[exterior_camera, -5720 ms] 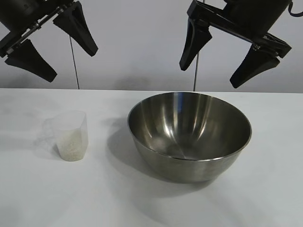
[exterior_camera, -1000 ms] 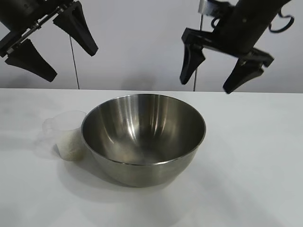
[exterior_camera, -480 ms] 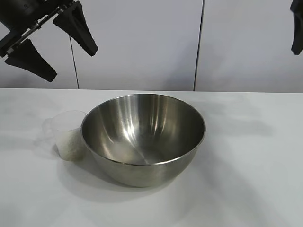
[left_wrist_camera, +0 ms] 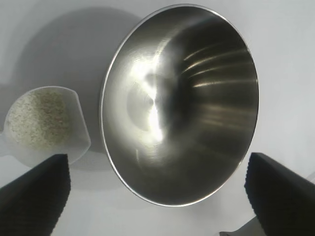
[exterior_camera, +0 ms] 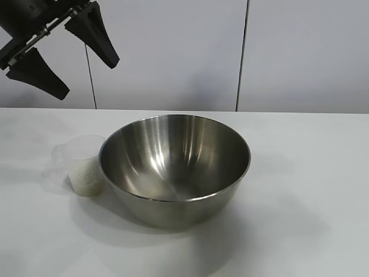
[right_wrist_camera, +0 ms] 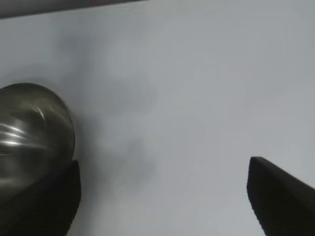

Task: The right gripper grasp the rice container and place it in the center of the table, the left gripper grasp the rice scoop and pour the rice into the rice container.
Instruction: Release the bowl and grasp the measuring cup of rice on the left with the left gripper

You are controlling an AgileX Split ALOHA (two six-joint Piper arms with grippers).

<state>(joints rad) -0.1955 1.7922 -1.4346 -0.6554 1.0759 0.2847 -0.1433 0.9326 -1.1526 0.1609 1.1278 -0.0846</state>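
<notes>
- The left gripper (exterior_camera: 57,55) hangs high at the exterior view's 10 o'clock corner, its two black fingers spread wide apart and holding nothing.
- In the left wrist view the same fingers (left_wrist_camera: 34,194) frame the scene from above, with the rice scoop (left_wrist_camera: 43,124) just off one fingertip and the rice container (left_wrist_camera: 179,103) between the two.
- The rice scoop (exterior_camera: 85,166) stands upright on the table (exterior_camera: 311,173), down and toward 5 o'clock from the left gripper in the exterior view; it touches or nearly touches the container's 9 o'clock side.
- The rice (left_wrist_camera: 37,118) sits as a heap inside the scoop; its tab handle seems to point away from the bowl.
- The rice container (exterior_camera: 174,167) stands upright and empty near the table's centre, so the placing step looks done.
- The right gripper (right_wrist_camera: 162,196) is out of the exterior view; its own camera shows its fingers apart over bare table, the bowl's rim at the edge.
- The left arm is plainly nearer the scoop; the tight gap beside the bowl looks like the awkward part of a grasp.
</notes>
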